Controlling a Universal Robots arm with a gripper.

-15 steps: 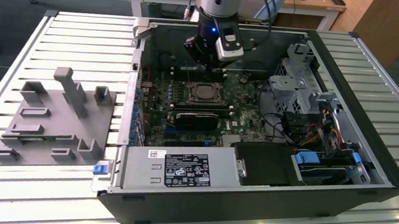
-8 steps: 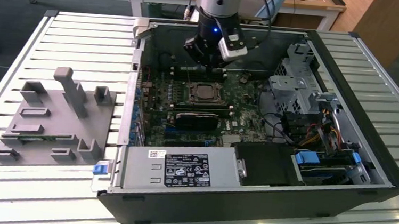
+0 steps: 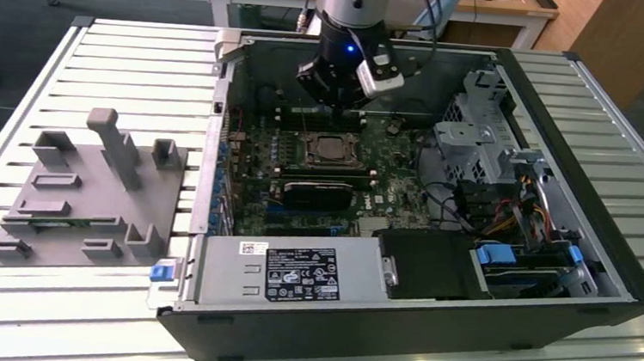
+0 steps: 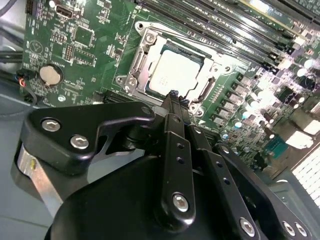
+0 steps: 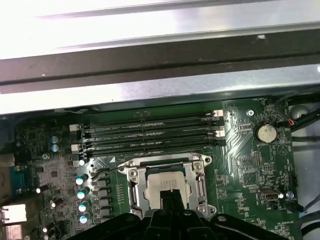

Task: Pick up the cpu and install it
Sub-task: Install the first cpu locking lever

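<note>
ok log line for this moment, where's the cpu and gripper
cpu: seated in motherboard socket | gripper: above cpu, jaws shut, empty | case: open on table

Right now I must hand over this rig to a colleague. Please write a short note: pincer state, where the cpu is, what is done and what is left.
Pincer: fingers together, holding nothing, hovering just above the socket.
Small flat square silvery-grey cpu: lying inside the metal socket frame on the green motherboard, within the open black computer case.
Done: the cpu is placed in the socket.
Left: whether it is fully seated or the frame is latched cannot be told; check this.
Grey plastic tray with upright posts: beside the case, on the slatted table.
</note>
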